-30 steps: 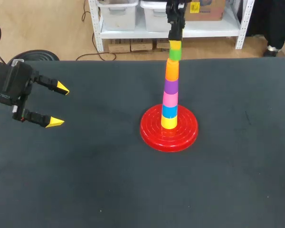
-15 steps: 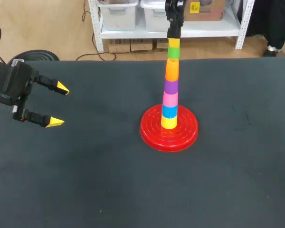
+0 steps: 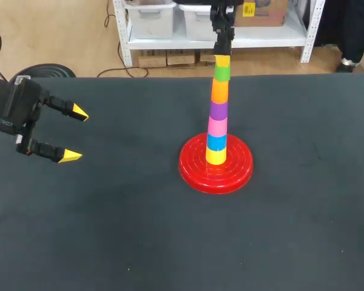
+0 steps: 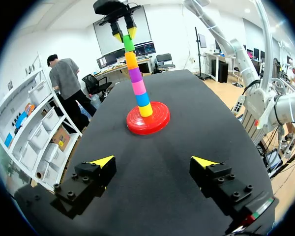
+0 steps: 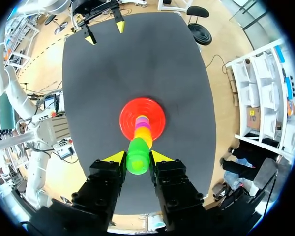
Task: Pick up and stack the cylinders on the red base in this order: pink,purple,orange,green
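On the red base (image 3: 197, 167) stands a tower of yellow, blue, pink (image 3: 217, 127), purple (image 3: 218, 110) and orange (image 3: 219, 90) cylinders. The green cylinder (image 3: 221, 73) sits at the very top, touching the orange one. My right gripper (image 3: 222, 61) comes straight down from above and is shut on the green cylinder (image 5: 137, 164), one yellow tip on each side. Under it the right wrist view shows the red base (image 5: 130, 110). My left gripper (image 3: 74, 134) hovers open and empty at the table's left, far from the tower (image 4: 137, 88).
The black table (image 3: 291, 230) around the base carries nothing else. The left arm's body sits at the table's left edge.
My right gripper has shifted slightly with the green cylinder, straightening it over the orange one. The left arm has not moved.
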You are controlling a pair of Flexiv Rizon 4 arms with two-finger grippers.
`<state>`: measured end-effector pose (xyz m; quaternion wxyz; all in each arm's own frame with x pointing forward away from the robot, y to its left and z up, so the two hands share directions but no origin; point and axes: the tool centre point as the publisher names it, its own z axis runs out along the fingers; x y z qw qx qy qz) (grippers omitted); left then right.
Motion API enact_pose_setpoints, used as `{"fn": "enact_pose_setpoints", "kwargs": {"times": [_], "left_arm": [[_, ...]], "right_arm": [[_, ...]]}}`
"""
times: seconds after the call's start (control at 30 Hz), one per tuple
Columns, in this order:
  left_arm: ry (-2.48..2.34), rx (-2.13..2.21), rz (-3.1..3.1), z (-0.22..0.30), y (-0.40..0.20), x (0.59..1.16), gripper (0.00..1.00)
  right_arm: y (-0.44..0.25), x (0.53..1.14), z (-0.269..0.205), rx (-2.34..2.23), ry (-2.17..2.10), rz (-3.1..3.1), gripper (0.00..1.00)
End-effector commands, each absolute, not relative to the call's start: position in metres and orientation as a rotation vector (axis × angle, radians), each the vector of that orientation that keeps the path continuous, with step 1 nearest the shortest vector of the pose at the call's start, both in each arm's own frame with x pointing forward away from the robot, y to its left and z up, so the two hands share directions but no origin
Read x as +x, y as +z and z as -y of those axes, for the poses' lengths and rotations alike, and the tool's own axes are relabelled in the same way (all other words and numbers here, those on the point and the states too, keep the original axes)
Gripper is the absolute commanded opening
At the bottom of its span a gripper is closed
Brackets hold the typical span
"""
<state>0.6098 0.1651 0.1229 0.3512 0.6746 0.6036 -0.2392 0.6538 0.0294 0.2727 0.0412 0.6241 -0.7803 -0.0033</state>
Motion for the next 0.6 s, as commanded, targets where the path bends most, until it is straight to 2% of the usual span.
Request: {"fn": "enact_pose_setpoints", "kwargs": {"times": [0.03, 0.6], "left_arm": [[-0.619, 1.746, -1.558, -0.1658, 0.1218, 0.6097, 1.0], [-0.619, 1.746, -1.558, -0.1658, 0.1218, 0.6097, 1.0]], "right_arm": [[0.271, 0.6569, -0.0279, 1.907, -0.022, 2.39, 0.0], [0.2637, 0.6642, -0.0294, 1.899, -0.063, 2.378, 0.0]]}}
